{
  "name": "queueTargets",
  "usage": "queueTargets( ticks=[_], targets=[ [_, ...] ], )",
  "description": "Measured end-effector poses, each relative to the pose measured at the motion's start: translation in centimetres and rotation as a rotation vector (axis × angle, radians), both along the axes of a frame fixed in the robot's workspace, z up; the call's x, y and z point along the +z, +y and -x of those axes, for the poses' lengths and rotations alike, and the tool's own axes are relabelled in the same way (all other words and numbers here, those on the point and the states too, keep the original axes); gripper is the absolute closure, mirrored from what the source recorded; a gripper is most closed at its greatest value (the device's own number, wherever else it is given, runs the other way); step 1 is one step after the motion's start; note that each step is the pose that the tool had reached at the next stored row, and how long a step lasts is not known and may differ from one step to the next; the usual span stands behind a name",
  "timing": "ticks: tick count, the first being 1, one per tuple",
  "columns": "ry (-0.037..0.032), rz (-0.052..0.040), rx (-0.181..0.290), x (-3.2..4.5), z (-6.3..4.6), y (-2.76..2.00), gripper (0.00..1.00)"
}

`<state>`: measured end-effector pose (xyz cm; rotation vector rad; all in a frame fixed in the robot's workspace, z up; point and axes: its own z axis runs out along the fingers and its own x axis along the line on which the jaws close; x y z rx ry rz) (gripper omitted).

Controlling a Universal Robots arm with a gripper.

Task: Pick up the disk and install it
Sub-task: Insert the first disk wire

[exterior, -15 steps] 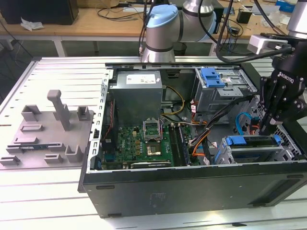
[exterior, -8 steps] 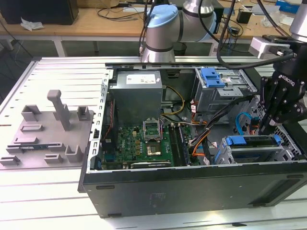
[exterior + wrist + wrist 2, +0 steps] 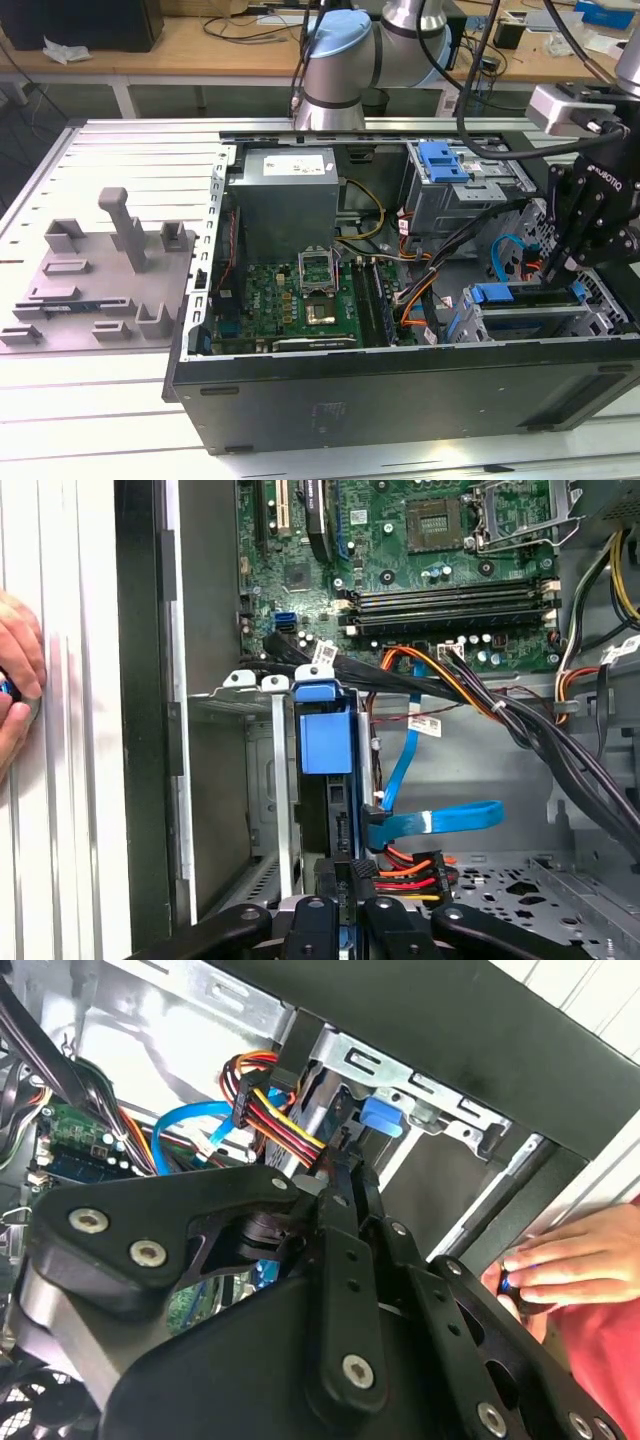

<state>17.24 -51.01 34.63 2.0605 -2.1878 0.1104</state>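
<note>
The disk [image 3: 497, 294] stands on edge in the drive cage at the case's front corner, on the exterior view's right, with its blue carrier handle pointing toward the motherboard. In the first wrist view the disk [image 3: 325, 735] runs from that blue handle back to my gripper [image 3: 345, 880]. The fingers are closed tight over the disk's dark rear edge, beside the cable connectors. My gripper [image 3: 562, 262] comes down from above onto the cage. In the second wrist view the gripper [image 3: 345, 1170] points at the blue carrier tab [image 3: 382, 1117].
The open case holds a grey power supply [image 3: 285, 190], a green motherboard [image 3: 300, 290] and an upper cage with a blue latch [image 3: 445, 160]. Black and coloured cables [image 3: 480, 700] and a blue flat cable [image 3: 440, 820] lie beside the disk. A person's hand [image 3: 560, 1260] rests outside the case wall.
</note>
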Motion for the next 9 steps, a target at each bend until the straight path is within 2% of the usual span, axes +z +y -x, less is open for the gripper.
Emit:
queueTargets(
  ticks=[2, 5, 7, 8, 9],
  targets=[
    [-0.0001, -0.0001, 0.000, 0.06, 0.04, -0.02, 0.84],
    [-0.0057, -0.0031, 0.001, 0.30, 0.34, -0.02, 0.84],
    [-0.0149, -0.0173, 0.003, 0.31, 0.38, -0.03, 0.84],
    [-0.0238, -0.0381, 0.004, 0.30, 0.38, -0.05, 0.84],
    [-0.0289, -0.0532, 0.005, 0.30, 0.38, -0.11, 0.84]
  ],
)
